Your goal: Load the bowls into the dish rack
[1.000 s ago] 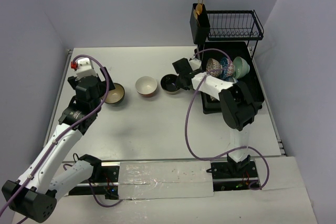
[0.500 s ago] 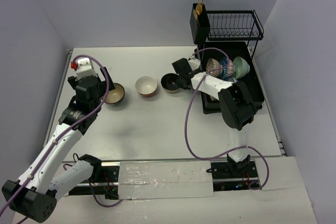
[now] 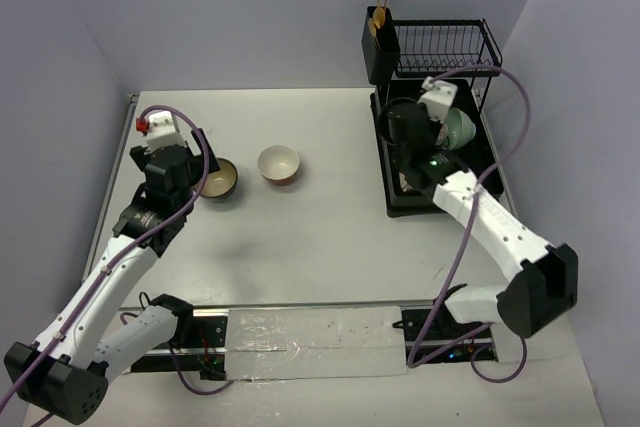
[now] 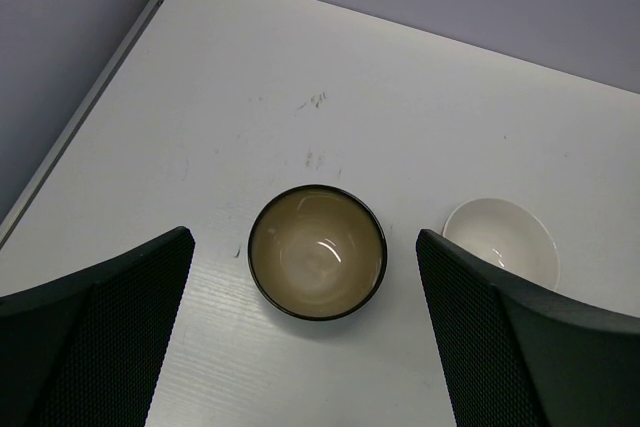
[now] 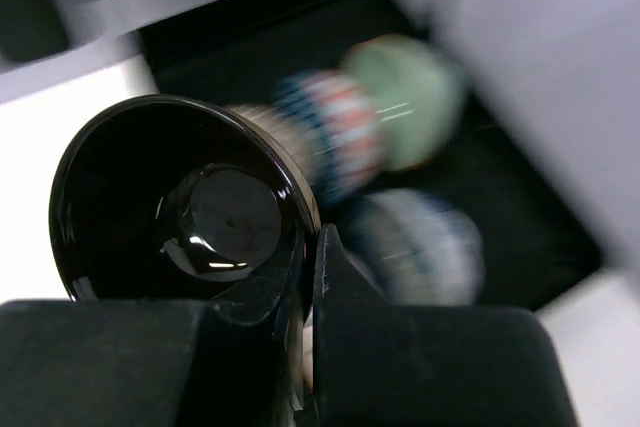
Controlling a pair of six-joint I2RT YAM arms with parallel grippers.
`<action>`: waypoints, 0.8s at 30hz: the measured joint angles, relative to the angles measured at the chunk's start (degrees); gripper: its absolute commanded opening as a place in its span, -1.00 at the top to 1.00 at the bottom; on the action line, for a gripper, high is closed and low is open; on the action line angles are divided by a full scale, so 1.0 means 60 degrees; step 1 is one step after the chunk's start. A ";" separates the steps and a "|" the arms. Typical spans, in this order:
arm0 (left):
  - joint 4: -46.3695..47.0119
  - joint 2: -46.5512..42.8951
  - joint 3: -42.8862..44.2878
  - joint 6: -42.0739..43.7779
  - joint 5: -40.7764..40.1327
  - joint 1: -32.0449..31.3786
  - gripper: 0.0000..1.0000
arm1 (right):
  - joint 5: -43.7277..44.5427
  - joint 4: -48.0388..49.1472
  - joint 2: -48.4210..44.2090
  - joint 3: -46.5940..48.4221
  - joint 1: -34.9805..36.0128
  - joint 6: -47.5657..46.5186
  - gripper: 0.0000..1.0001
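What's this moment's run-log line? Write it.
right claw shut on black bowl over dish rack | left claw open above tan bowl | white bowl on table

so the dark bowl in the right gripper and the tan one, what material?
The dark bowl looks like glazed ceramic: glossy black, sharp highlights inside. The tan bowl is likely glazed ceramic too: satin tan interior, dark rim, soft reflections.

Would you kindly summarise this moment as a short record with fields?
Left gripper: open, above the tan bowl
Right gripper: shut on the black bowl, at its rim, over the dish rack
On table: tan bowl, white bowl beside it
In rack: mint green bowl, patterned bowls
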 measured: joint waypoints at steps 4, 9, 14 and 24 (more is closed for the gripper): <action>0.0160 0.0160 0.0000 -0.0004 0.0000 0.0000 -0.99 | 0.1384 0.0226 -0.0918 -0.0980 -0.1002 -0.1002 1.00; 0.0157 0.0699 0.0069 -0.0055 0.0102 0.0000 -0.99 | 0.2466 0.0240 -0.1184 -0.1832 -0.1858 -0.1909 1.00; 0.0488 0.1559 0.0386 -0.0084 0.0525 0.0000 -0.99 | 0.2940 0.0863 -0.1253 -0.2455 -0.2546 -0.2397 1.00; 0.2124 0.2510 0.0404 0.0466 0.0219 -0.0484 -0.99 | 0.2401 0.4018 -0.1366 -0.4073 -0.3756 -0.4532 1.00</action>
